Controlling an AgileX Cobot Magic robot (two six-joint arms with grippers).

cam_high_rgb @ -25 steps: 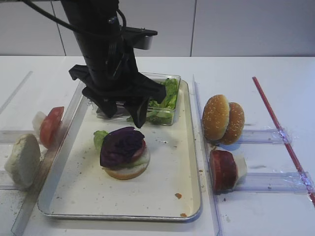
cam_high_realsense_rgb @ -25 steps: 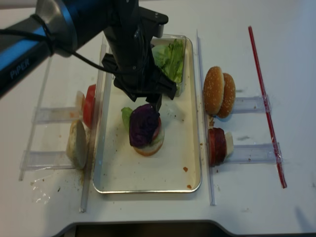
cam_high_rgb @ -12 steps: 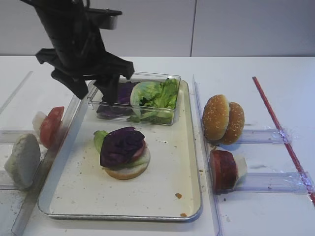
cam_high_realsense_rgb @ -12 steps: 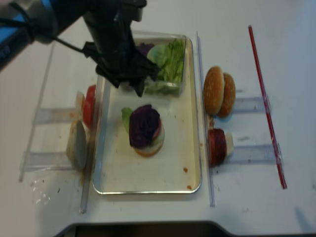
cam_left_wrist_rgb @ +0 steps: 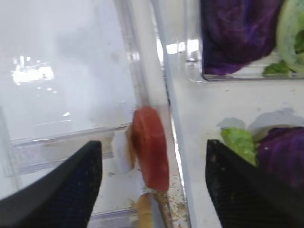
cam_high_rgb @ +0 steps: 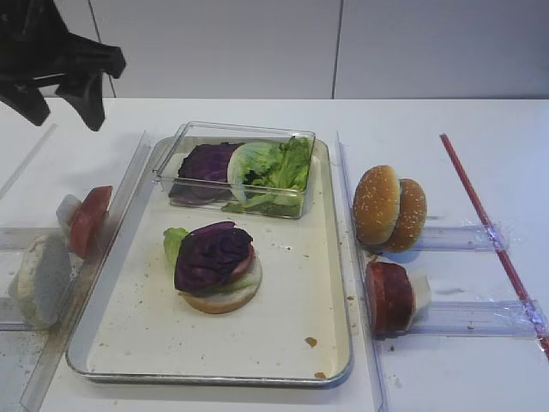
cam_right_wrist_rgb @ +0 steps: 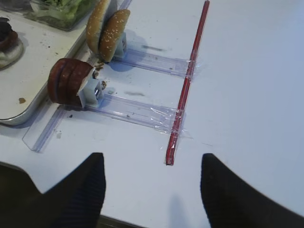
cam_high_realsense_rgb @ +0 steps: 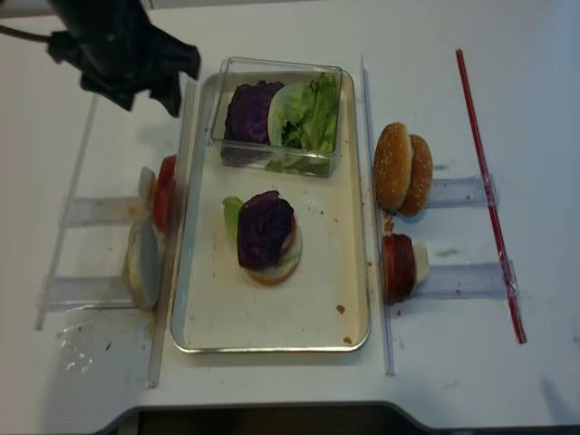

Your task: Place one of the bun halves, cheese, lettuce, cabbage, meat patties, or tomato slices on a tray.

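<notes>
Left pincer point(cam_high_realsense_rgb: 136, 91) spread, empty; cabbage point(cam_high_realsense_rgb: 264, 227) sits on the tray point(cam_high_realsense_rgb: 349, 299) to its right. Risk: descending, it probably clips the tomato slice point(cam_left_wrist_rgb: 150, 148) directly below.

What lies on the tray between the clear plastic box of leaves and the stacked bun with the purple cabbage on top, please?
Only bare, crumb-speckled tray floor separates the clear box from the cabbage; the exterior high view shows it.
</notes>
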